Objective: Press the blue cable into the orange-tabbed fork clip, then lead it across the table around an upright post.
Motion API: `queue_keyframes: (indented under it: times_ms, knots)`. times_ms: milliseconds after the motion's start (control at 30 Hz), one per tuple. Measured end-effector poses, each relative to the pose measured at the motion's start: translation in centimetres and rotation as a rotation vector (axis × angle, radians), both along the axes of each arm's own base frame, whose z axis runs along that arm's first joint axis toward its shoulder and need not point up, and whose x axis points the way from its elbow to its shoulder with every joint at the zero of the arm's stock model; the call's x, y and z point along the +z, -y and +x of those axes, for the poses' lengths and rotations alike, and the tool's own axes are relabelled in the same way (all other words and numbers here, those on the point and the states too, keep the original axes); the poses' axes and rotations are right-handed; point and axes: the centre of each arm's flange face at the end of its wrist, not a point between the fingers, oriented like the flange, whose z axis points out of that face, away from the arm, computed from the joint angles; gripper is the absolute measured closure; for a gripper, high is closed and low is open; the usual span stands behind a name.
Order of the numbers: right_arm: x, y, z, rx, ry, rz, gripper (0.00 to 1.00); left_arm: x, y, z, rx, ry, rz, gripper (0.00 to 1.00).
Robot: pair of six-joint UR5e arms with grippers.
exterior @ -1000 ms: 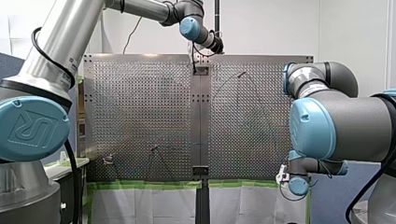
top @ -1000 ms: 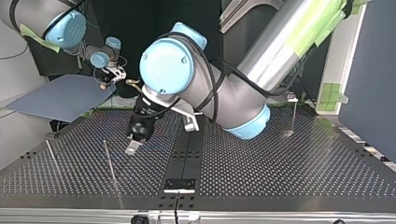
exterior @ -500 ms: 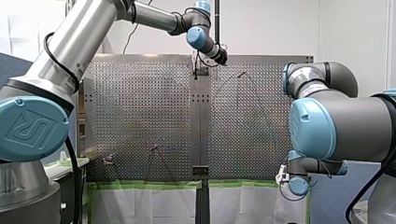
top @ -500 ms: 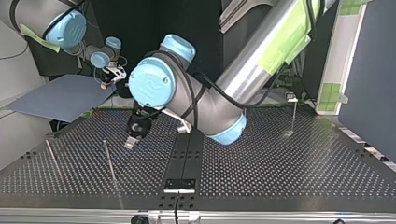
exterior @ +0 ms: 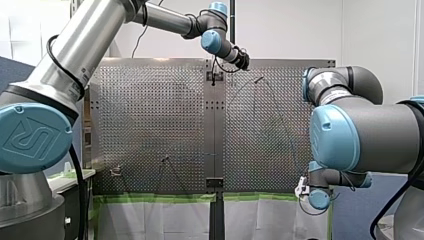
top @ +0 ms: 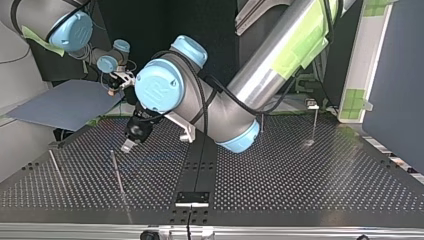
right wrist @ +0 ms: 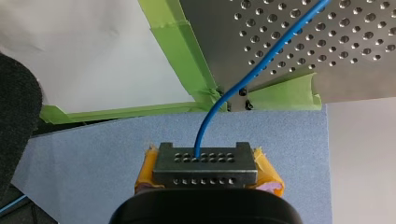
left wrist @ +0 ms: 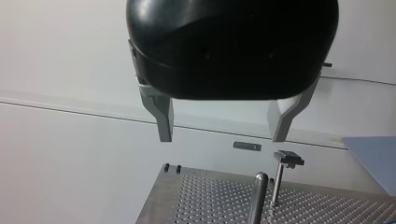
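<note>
Right gripper (right wrist: 205, 161): in the top view it sits far left of the black centre strip (top: 200, 165), past the far edge of the table (top: 300, 190) and above a blue-grey sheet (top: 60, 105). My right wrist view shows its yellow pads (right wrist: 148, 164) clamped on a holed metal block that the blue cable comes out of.
Blue cable (right wrist: 243, 84): it leaves that grip, passes the green tape (right wrist: 184, 44) on the table's edge and runs on over the perforated plate.
Outer thin post (top: 54, 169): well left of the strip, near the table's side edge.
Inner thin post (top: 118, 176): between the outer post and the strip.
Left gripper (top: 128, 146): left of the strip and above the plate, with its tips near the inner post's top but apart from it. My left wrist view shows the metal fingers (left wrist: 163, 116) spread wide, holding nothing.
Short post (top: 261, 122): right of the strip, just beside my left arm's blue joint.
T-headed post (top: 314, 125): further right of the strip, by the far edge.
Room: right of the strip, open plate runs from these two posts to the near edge.
</note>
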Motion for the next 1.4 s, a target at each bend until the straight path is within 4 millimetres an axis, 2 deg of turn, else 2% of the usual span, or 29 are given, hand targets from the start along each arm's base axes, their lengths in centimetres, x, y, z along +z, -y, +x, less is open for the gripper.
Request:
queue_keyframes:
  times_ms: [400, 867, 1400]
  knots:
    - [0.0, 0.0, 0.1, 0.005, 0.001, 0.001, 0.98, -1.0, -0.4, 0.0, 0.033, -0.021, 0.016, 0.0]
    - [0.1, 0.2, 0.1, 0.012, 0.004, 0.0, 0.98, -1.2, -0.4, -0.1, 0.039, -0.027, 0.014, 0.0]
    - [0.1, 0.1, 0.5, 0.019, 0.004, 0.003, 0.98, -1.9, -1.8, -0.3, 0.163, -0.094, 0.062, 0.0]
